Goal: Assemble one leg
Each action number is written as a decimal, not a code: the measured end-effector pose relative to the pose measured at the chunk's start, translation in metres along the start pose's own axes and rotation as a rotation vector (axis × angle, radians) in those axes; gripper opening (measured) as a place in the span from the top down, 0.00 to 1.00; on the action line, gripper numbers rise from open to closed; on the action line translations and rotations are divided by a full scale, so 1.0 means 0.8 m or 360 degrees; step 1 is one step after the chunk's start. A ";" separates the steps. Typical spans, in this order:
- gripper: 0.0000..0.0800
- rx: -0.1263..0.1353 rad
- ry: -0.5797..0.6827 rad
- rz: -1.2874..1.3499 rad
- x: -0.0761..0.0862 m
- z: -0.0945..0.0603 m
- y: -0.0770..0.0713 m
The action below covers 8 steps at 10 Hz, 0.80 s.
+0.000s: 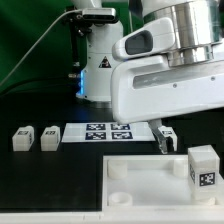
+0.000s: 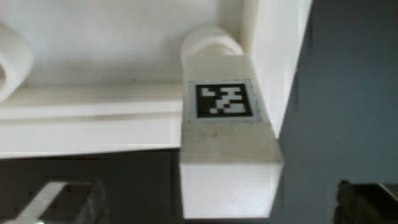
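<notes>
One leg (image 1: 203, 165), a small white block with a black-and-white tag, stands upright on the right corner of the large white panel (image 1: 140, 185). In the wrist view the same leg (image 2: 228, 130) rests against the panel (image 2: 107, 100). It runs between my two dark fingertips (image 2: 50, 205) with a clear gap on each side. My gripper (image 1: 165, 140) is open and hangs just above the panel's far edge, to the left of the leg in the exterior view. In the wrist view the gripper (image 2: 214, 212) holds nothing.
Two more legs (image 1: 22, 138) (image 1: 50, 137) lie on the black table at the exterior view's left. The marker board (image 1: 105, 132) lies behind the panel. The arm's large white body (image 1: 165, 80) and a camera stand (image 1: 95, 60) fill the back.
</notes>
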State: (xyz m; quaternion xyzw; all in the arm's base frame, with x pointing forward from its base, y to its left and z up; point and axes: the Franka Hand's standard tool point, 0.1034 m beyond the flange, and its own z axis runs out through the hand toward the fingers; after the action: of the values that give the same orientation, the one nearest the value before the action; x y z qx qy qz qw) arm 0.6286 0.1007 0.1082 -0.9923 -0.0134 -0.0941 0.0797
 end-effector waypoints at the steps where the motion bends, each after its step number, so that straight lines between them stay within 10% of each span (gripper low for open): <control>1: 0.19 0.0023 -0.0148 0.0031 0.002 0.008 -0.001; 4: 0.19 0.0075 -0.0687 0.0077 -0.008 0.025 -0.016; 7: 0.20 0.0069 -0.0617 0.0080 -0.004 0.038 -0.015; 8: 0.35 0.0069 -0.0617 0.0080 -0.003 0.037 -0.015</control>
State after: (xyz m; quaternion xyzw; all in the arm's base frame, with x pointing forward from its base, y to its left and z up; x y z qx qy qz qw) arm 0.6310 0.1174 0.0806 -0.9899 -0.0056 0.1010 0.0993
